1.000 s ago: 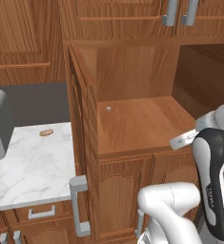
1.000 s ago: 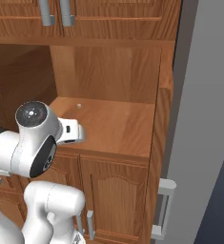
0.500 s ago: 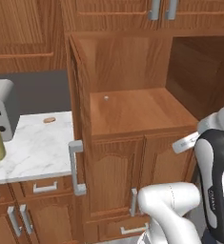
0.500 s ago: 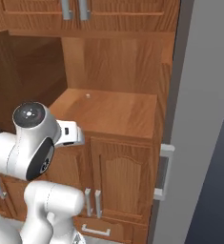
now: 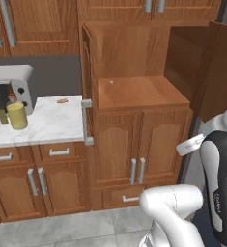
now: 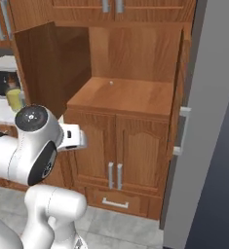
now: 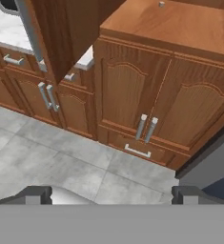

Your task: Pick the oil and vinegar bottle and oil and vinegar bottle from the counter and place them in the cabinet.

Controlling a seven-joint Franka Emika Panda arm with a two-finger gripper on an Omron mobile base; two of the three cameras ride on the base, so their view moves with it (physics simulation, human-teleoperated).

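Observation:
The squat oil and vinegar bottle [image 5: 17, 115] with pale yellow liquid stands on the marble counter [image 5: 47, 125] at the left, in front of a microwave. The slim olive-green oil and vinegar bottle [image 5: 1, 115] is just left of it. From the right base view the squat bottle [image 6: 12, 98] peeks out beside the open door. The cabinet [image 5: 139, 91] has both side doors swung open, and its shelf [image 6: 130, 95] holds just a tiny pale speck. My gripper [image 7: 111, 194] is open and holds nothing. It hangs well in front of the cabinet, over the floor, far from both bottles.
The open left door [image 7: 61, 33] with its grey bar handle [image 5: 87, 121] juts out between counter and shelf. The right door [image 5: 206, 67] stands open too. A small brown crumb-like item [image 5: 62, 101] lies on the counter. A grey tiled floor [image 7: 61, 157] spreads below the lower cupboards.
The whole picture has shifted: the base has backed away from the cabinet, so the counter, bottles and floor now show. The gripper stays open and empty.

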